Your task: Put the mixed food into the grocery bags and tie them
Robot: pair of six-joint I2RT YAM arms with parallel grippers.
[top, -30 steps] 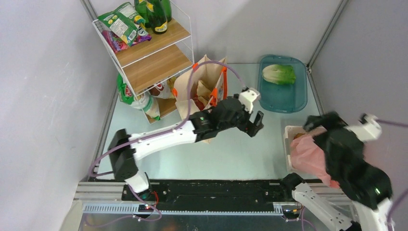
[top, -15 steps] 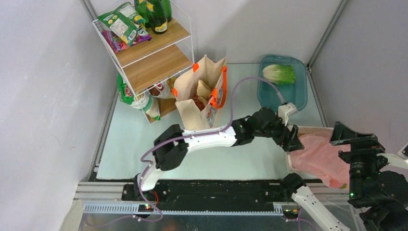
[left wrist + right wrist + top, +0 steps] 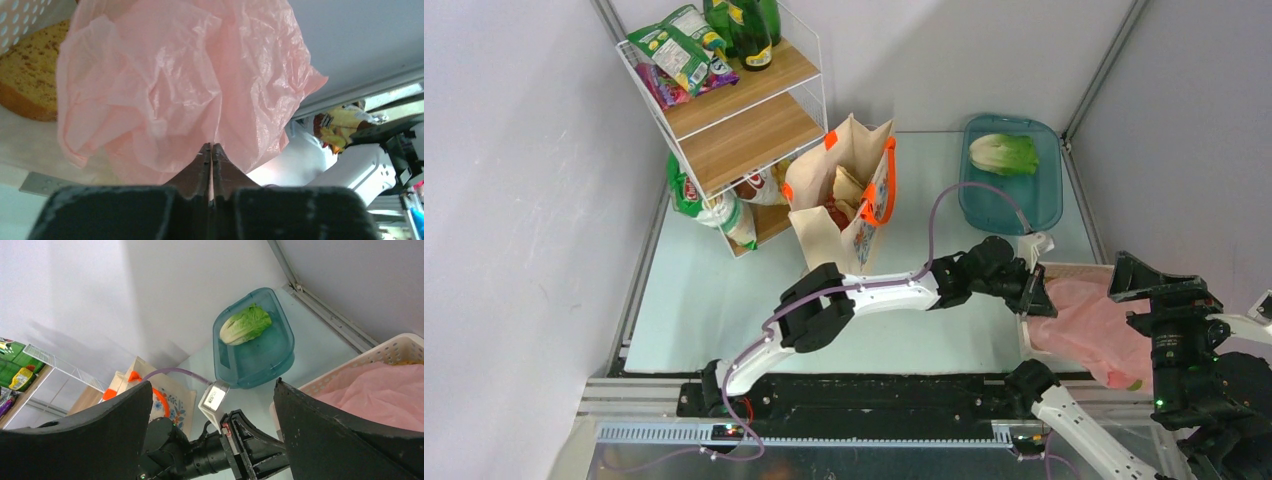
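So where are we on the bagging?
Done: the tote already has tan items inside. In hand: the left gripper is pinched shut on the pink bag in the basket; the right gripper is open and empty. Left: lettuce on the teal tray, bread beside the bag, neither bag tied.

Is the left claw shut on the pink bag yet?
Shut on it: the left claw is closed tight, pink bag film pinched in its tip.
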